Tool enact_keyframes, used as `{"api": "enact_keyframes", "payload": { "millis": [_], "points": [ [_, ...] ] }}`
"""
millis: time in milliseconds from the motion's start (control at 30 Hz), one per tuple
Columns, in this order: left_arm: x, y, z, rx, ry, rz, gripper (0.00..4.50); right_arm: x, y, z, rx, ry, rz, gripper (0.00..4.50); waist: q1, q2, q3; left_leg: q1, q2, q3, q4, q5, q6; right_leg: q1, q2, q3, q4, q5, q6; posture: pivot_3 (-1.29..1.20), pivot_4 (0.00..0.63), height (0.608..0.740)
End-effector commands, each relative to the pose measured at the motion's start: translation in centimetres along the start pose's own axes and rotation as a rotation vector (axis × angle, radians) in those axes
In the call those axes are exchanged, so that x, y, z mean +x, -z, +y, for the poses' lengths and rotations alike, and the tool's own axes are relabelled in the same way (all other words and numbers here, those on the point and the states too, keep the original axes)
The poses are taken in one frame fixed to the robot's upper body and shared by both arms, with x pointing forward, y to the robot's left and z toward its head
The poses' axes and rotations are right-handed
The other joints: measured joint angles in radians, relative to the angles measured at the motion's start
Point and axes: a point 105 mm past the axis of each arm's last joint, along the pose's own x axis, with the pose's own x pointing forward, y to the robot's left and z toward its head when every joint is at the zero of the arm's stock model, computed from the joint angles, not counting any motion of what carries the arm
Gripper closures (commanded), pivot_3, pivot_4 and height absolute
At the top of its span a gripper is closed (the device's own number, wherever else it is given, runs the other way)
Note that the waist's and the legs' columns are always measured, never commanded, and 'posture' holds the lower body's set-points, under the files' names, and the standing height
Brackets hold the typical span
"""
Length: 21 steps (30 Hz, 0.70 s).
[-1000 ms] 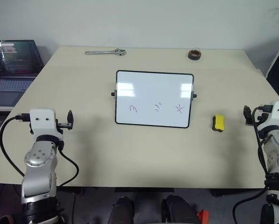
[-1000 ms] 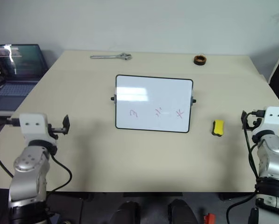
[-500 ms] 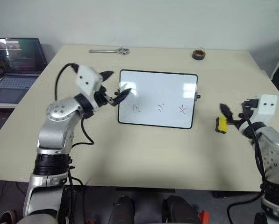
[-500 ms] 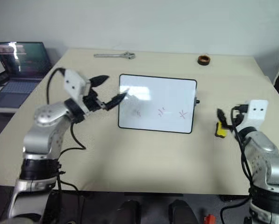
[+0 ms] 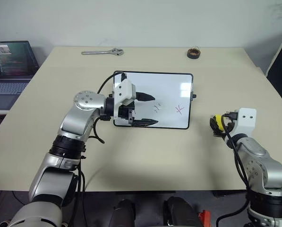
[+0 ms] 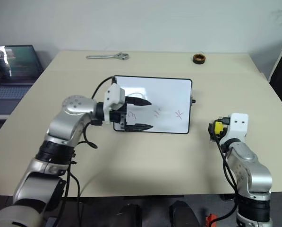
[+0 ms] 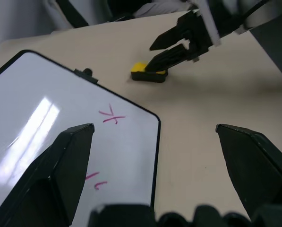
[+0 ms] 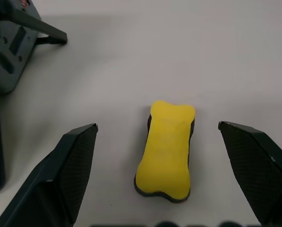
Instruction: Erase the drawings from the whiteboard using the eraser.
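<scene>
Right gripper (image 8: pixel 155 156) fingers apart, eraser (image 8: pixel 166 150) on desk (image 5: pixel 145 156) between them, untouched; left gripper (image 5: pixel 148 110) fingers apart over whiteboard (image 5: pixel 171 87) by drawings (image 5: pixel 168 109).

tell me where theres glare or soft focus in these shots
Left eye view: a bright glare patch on the whiteboard near its right edge. Left wrist view: a streak of glare across the board, and the left gripper's near fingers are soft. Right wrist view: the eraser is sharp, casting only a faint shadow on the table; the right gripper frames it, open.
</scene>
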Motion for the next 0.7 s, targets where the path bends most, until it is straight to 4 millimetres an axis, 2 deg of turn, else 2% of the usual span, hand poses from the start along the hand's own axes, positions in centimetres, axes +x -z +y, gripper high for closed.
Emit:
{"api": "enact_keyframes", "payload": {
  "millis": [33,300,400,633,667,700],
  "points": [
    [0.2,-1.2,-0.1,0.049,0.038,-0.014,0.00,0.7,-1.0,-0.8,-0.001,0.061,-0.059,0.02,0.000,0.000,0.000,0.000,0.000,0.000,0.000,0.000,0.000,0.000,0.000,0.000,0.000,0.000,0.000,0.00,0.150,0.740],
    [-0.1,-1.2,-0.3,0.055,0.039,-0.003,0.00,2.5,-0.3,-1.5,0.004,0.075,-0.030,0.02,0.001,0.000,0.000,0.000,0.000,0.000,0.000,0.000,0.000,0.000,0.000,0.001,0.001,0.000,0.000,0.00,0.150,0.740],
    [-0.4,-0.9,-0.3,0.039,0.028,0.002,0.00,2.7,0.1,-1.5,0.005,0.079,-0.016,0.64,0.000,0.000,0.000,0.000,0.000,0.000,0.000,0.000,0.000,0.000,0.000,0.001,0.001,0.000,0.000,0.00,0.150,0.740],
    [-1.0,-0.2,-0.4,0.013,-0.002,0.019,0.00,2.9,0.7,-1.6,0.007,0.083,-0.001,3.11,0.000,0.000,0.000,0.000,0.000,0.000,0.000,0.000,0.000,0.000,0.000,0.001,0.001,0.000,0.000,0.00,0.150,0.740],
    [-1.1,-0.2,-0.4,0.010,-0.006,0.022,0.00,2.9,0.7,-1.5,0.007,0.083,0.000,3.31,0.000,0.000,0.000,0.000,0.000,0.000,0.000,0.000,0.000,0.000,0.000,0.001,0.001,0.000,0.000,0.00,0.150,0.740],
    [-1.2,0.0,-0.4,0.005,-0.013,0.025,0.00,2.8,0.7,-1.5,0.006,0.083,-0.002,3.32,0.000,0.000,0.000,0.000,0.000,0.000,0.000,0.000,0.000,0.000,0.000,0.001,0.001,0.000,0.000,0.00,0.150,0.740]
  ]
}}
